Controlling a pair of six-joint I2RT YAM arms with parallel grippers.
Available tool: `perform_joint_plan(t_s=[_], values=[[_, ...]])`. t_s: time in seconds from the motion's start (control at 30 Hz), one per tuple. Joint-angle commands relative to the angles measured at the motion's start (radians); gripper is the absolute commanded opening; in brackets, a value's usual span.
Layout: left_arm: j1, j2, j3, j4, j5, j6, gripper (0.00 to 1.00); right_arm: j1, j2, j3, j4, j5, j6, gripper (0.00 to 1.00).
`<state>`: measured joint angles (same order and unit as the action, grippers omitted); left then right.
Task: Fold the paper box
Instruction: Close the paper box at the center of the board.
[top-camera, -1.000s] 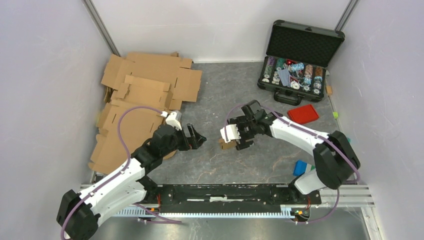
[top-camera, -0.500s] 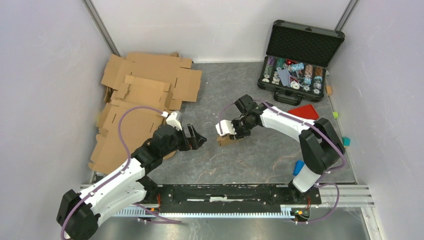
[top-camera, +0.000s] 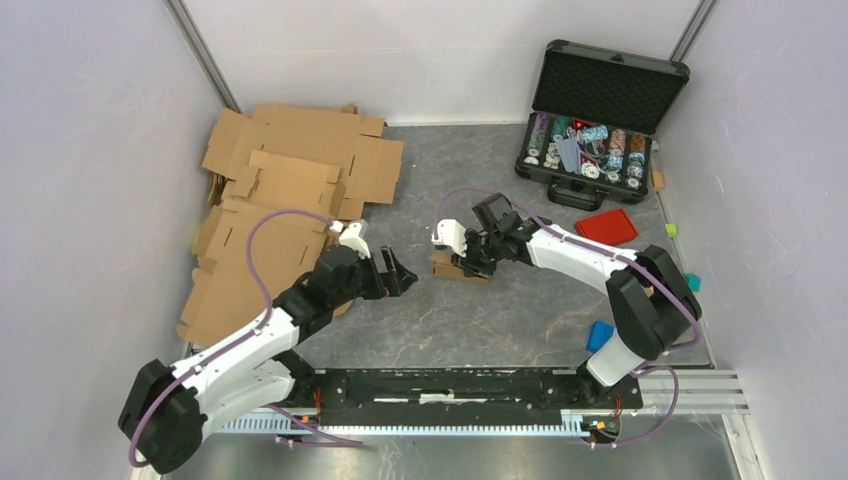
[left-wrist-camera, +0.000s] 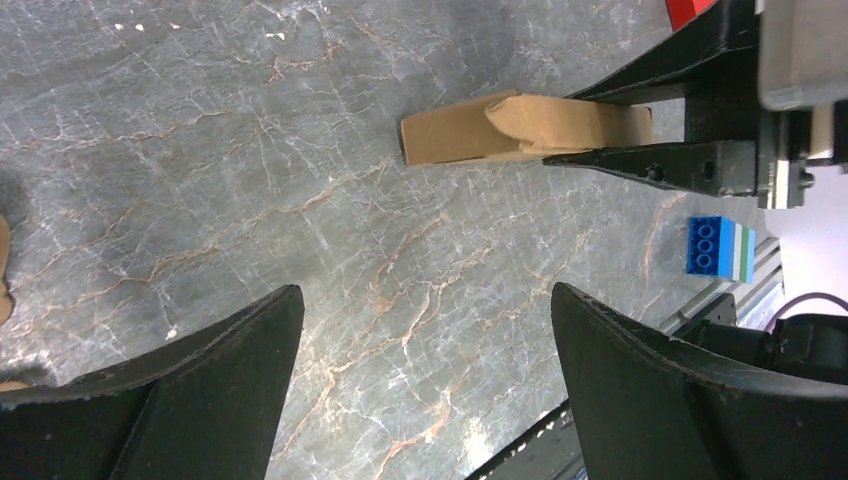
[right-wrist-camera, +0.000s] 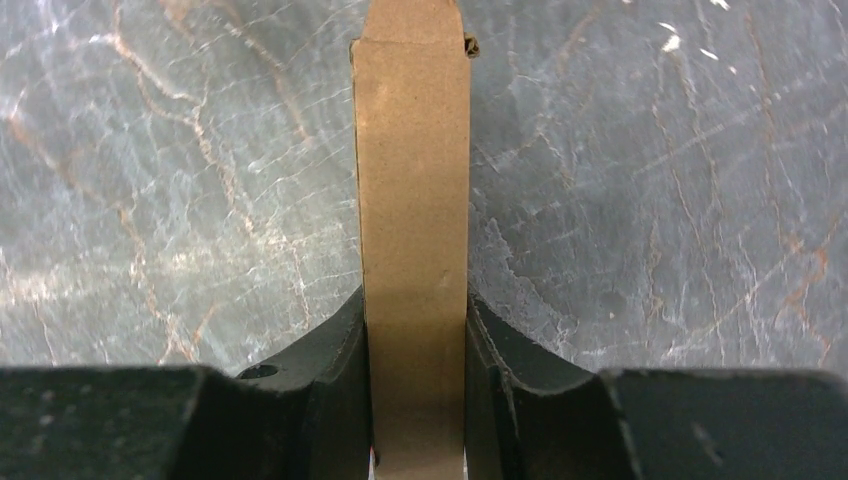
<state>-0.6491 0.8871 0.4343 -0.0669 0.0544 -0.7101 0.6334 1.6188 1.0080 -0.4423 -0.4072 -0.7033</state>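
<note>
The paper box (top-camera: 443, 266) is a small, flattened brown cardboard piece just above the grey table at the centre. My right gripper (top-camera: 466, 260) is shut on it. In the right wrist view the box (right-wrist-camera: 414, 180) runs as a narrow strip between both black fingers (right-wrist-camera: 330, 360), and the right gripper (right-wrist-camera: 415, 312) presses on its two sides. My left gripper (top-camera: 401, 272) is open a short way left of the box, pointing at it. From the left wrist the box (left-wrist-camera: 480, 130) lies ahead, and nothing is between the wide fingers of the left gripper (left-wrist-camera: 425, 300).
A pile of large cardboard sheets (top-camera: 280, 195) covers the back left. An open black case (top-camera: 598, 120) with chips stands at the back right, with a red lid (top-camera: 606, 228) in front of it. A blue block (top-camera: 600, 334) lies near the right arm's base.
My right gripper has closed on the paper box and carried it a little back and to the left. The left gripper has edged slightly towards it and stays open.
</note>
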Motion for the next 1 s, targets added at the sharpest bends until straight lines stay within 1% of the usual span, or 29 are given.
perform_joint_plan(t_s=[0.0,0.13,0.2,0.27,0.43,0.5,0.57,0.73,0.8,0.87,0.97], values=[[0.008,0.076,0.01,0.123,0.019,-0.026,1.0,0.009,-0.075,-0.079,0.176,0.068,0.243,0.35],[0.014,0.151,0.038,0.172,0.056,-0.031,1.0,0.011,-0.062,-0.081,0.157,0.122,0.257,0.39],[0.016,0.164,0.044,0.199,0.062,-0.029,1.0,0.011,-0.05,-0.071,0.14,0.136,0.255,0.46],[0.017,0.171,0.051,0.21,0.062,-0.025,1.0,0.011,-0.042,-0.062,0.131,0.137,0.249,0.56],[0.025,0.19,0.088,0.187,0.068,0.008,1.0,0.011,-0.058,-0.064,0.162,0.116,0.251,0.63],[0.03,0.2,0.094,0.182,0.068,0.014,1.0,0.01,-0.057,-0.065,0.175,0.1,0.251,0.64],[0.038,0.207,0.097,0.177,0.067,0.006,0.97,0.01,-0.045,-0.059,0.175,0.088,0.247,0.63],[0.066,0.242,0.113,0.185,0.112,-0.013,0.87,0.011,-0.016,-0.046,0.165,0.081,0.243,0.59],[0.074,0.259,0.119,0.198,0.14,-0.019,0.81,0.01,-0.009,-0.043,0.157,0.069,0.243,0.57],[0.083,0.276,0.131,0.199,0.159,-0.017,0.76,0.011,-0.009,-0.049,0.159,0.06,0.245,0.57],[0.088,0.294,0.139,0.203,0.167,-0.014,0.74,0.011,-0.01,-0.056,0.164,0.06,0.243,0.56]])
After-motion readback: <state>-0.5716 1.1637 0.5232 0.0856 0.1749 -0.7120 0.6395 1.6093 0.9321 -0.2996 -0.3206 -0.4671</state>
